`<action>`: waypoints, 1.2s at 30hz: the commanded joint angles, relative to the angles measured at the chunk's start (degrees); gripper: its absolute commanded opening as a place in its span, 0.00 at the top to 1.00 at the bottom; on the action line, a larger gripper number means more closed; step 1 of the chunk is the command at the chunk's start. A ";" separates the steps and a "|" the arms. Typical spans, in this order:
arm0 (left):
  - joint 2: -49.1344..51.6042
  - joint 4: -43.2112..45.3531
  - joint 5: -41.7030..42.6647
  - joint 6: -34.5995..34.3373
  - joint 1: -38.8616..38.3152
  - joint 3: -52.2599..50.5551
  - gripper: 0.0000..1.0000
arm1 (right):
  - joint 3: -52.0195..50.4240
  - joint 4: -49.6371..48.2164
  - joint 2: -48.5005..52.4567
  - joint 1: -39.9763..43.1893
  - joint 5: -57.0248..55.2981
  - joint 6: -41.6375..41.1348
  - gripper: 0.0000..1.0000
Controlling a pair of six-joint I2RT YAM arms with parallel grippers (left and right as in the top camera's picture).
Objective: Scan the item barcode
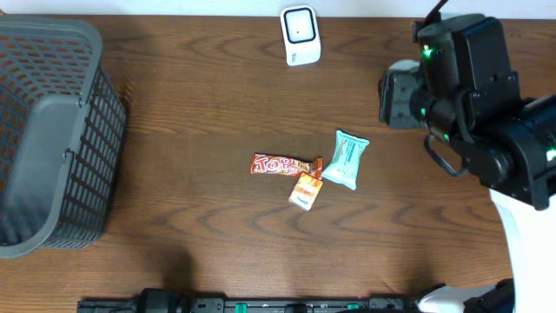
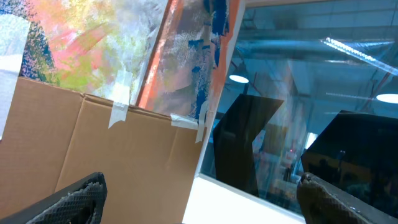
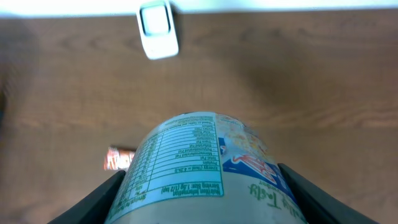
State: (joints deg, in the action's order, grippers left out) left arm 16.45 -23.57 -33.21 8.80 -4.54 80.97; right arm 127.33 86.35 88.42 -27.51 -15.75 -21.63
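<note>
I have the can [image 3: 199, 165] clamped between the fingers of the right gripper [image 3: 208, 196], apparently held clear of the table [image 1: 174, 130] over its right side, so the pick-up looks done. What remains, as I judge it, is carrying it to the white scanner [image 1: 300, 35] at the far edge and turning the barcode toward its window. The scanner sits well apart from the can, ahead and to the left in the wrist view. The left gripper [image 2: 205, 202] is spread wide with nothing in it, aimed at cardboard and glass (no help to me here). I can't find the barcode: only the nutrition panel and some artwork face the wrist camera, and the can's lower part is cut off. From overhead the right arm [image 1: 469, 96] covers most of the can. A candy bar [image 1: 282, 165], an orange packet [image 1: 306, 191] and a teal packet [image 1: 346, 159] lie mid-table, with a basket [image 1: 52, 130] at the left.
</note>
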 commanded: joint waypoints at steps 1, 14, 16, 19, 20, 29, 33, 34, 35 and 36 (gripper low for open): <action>-0.35 0.20 -0.50 -0.31 0.28 -0.11 0.02 | -4.02 -7.10 0.83 -0.24 -3.91 2.45 0.64; -0.35 0.00 -0.50 -0.31 0.28 -0.11 0.02 | -35.23 -43.45 0.83 -0.20 0.39 9.51 0.64; -0.35 0.00 -0.50 -0.31 0.28 -0.11 0.02 | -39.89 -50.25 0.83 -0.20 1.31 9.94 0.63; -0.33 0.00 -0.50 -0.33 0.28 -0.11 0.02 | -44.85 -57.75 0.90 -0.17 1.25 9.94 0.64; -0.35 0.00 -0.50 -0.31 0.28 -0.13 0.02 | -46.01 -59.56 1.05 -0.17 1.25 9.97 0.64; -0.33 0.00 -0.50 -0.33 0.28 -0.11 0.02 | -48.50 -68.61 7.91 1.22 0.61 14.36 0.67; -0.35 0.00 -0.50 -0.31 0.28 -0.11 0.02 | -48.50 -74.20 11.41 1.22 0.61 17.07 0.66; -0.35 -0.02 -0.50 -0.33 0.28 -0.11 0.02 | -48.50 -75.76 12.09 1.22 0.61 17.18 0.66; -0.35 0.00 -0.50 -0.33 0.28 -0.11 0.02 | -48.50 -76.96 12.57 1.22 0.61 17.57 0.66; -0.35 0.00 -0.50 -0.31 0.28 -0.11 0.02 | -48.50 -78.20 12.96 1.22 0.59 17.79 0.66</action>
State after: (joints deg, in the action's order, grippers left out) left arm 16.45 -23.79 -33.21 8.80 -4.54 80.97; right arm 78.67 10.52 100.95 -26.46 -14.74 -6.48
